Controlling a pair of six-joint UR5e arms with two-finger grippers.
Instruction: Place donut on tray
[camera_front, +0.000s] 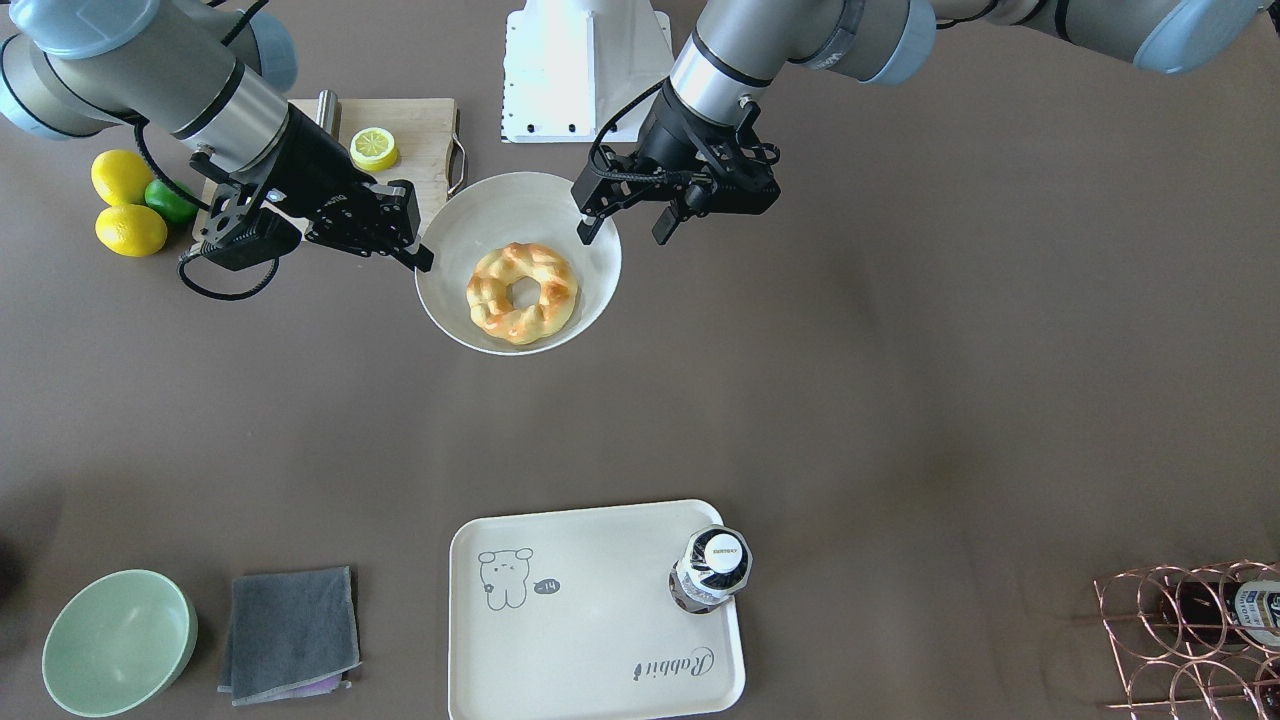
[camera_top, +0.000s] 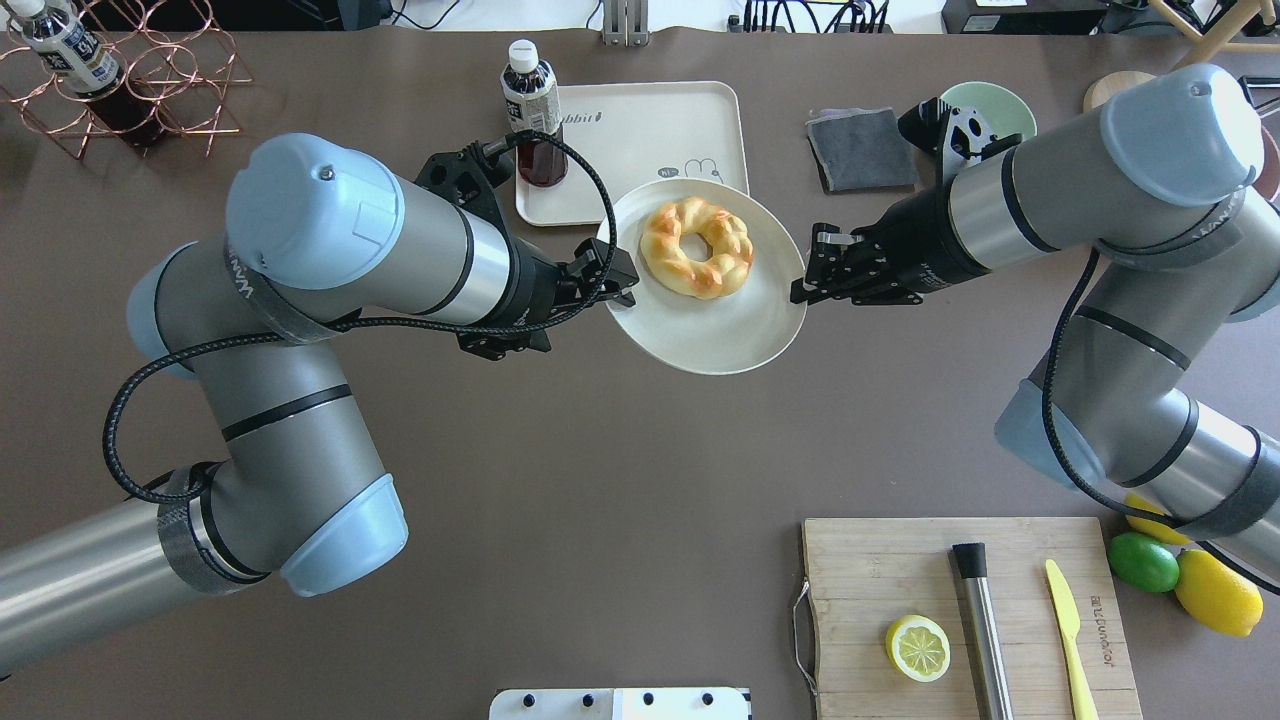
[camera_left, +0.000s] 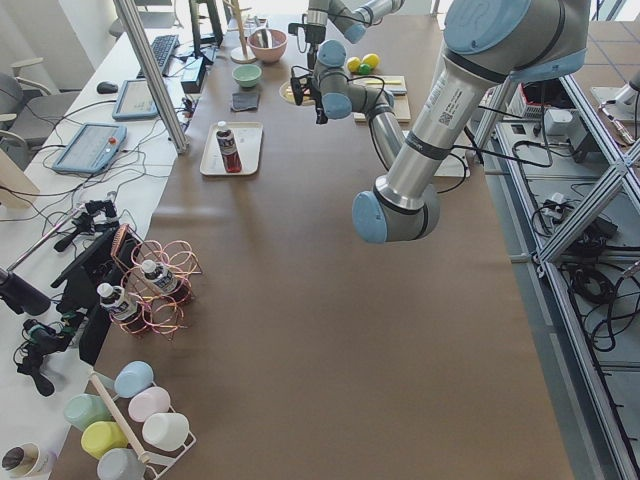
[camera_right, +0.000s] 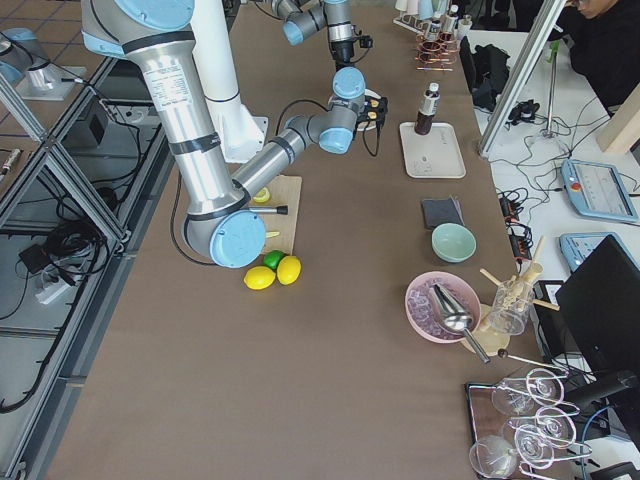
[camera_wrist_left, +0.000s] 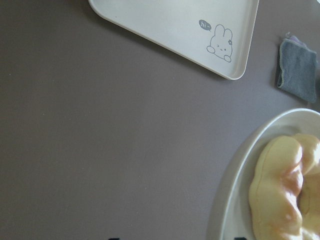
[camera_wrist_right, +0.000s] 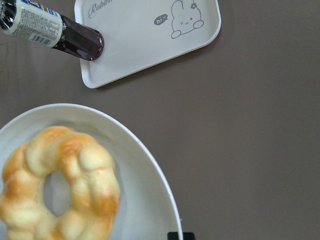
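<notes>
The golden braided donut (camera_front: 521, 292) lies in a white round bowl (camera_front: 480, 215) that appears raised above the table. My right gripper (camera_front: 422, 258) is shut on the bowl's rim on one side. My left gripper (camera_front: 624, 232) is open at the opposite side, with its fingers either side of the rim. The cream tray (camera_front: 590, 640) with the rabbit drawing lies apart from the bowl, toward the far edge of the table. A dark bottle (camera_front: 712, 568) stands on one corner of it. The donut (camera_top: 697, 247) and tray (camera_top: 660, 125) also show in the overhead view.
A wooden cutting board (camera_top: 960, 610) holds a lemon half (camera_top: 918, 647), a metal rod and a yellow knife. Lemons and a lime (camera_top: 1145, 564) lie beside it. A grey cloth (camera_top: 860, 150) and green bowl (camera_top: 990, 105) sit near the tray. A copper rack (camera_top: 130, 80) stands at the far left.
</notes>
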